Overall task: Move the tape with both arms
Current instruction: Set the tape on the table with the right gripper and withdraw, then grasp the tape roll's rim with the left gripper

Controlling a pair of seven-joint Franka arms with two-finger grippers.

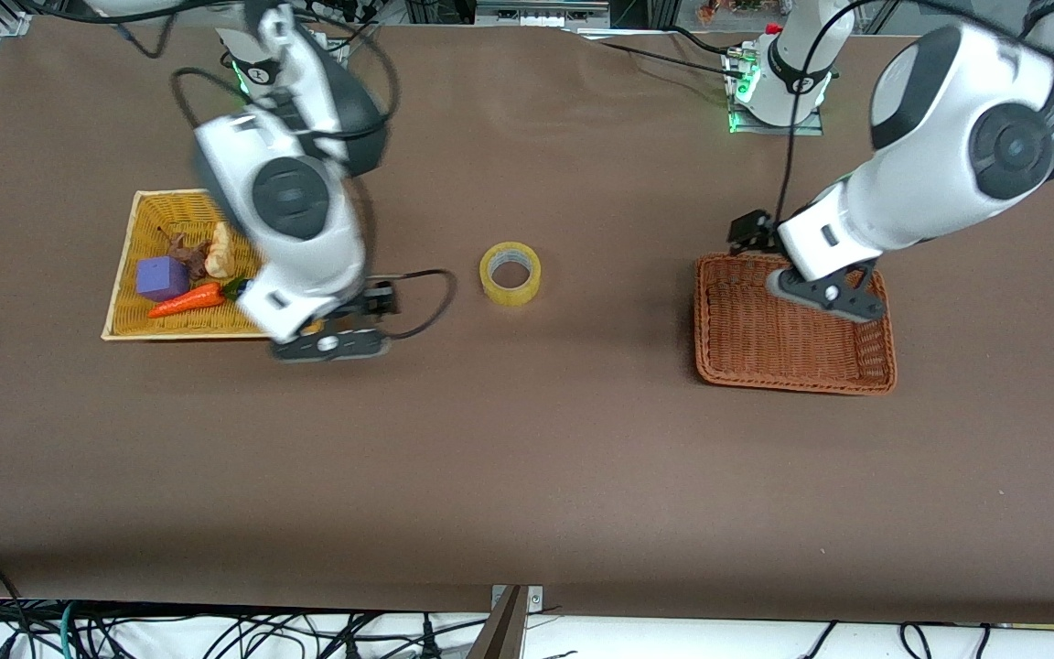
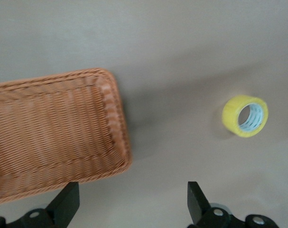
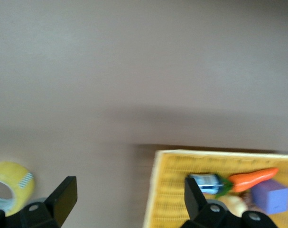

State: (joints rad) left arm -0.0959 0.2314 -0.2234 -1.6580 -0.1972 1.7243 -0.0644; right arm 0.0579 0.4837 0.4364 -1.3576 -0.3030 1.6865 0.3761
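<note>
The tape [image 1: 510, 274] lies flat on the bare bench [image 1: 527, 476], between the yellow tray [image 1: 138, 265] and the brown basket [image 1: 792, 343], touching neither, open room all round. The right gripper [image 3: 127, 199] hangs over the tray's edge toward the tape, fingers wide, empty. The left gripper [image 2: 132, 202] hovers over the basket's edge, fingers wide, empty.

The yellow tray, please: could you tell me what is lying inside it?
The yellow tray holds a purple cube, a carrot, a small bottle with a blue label, a pale piece and a dark brown piece. The right arm covers its end toward the tape.
</note>
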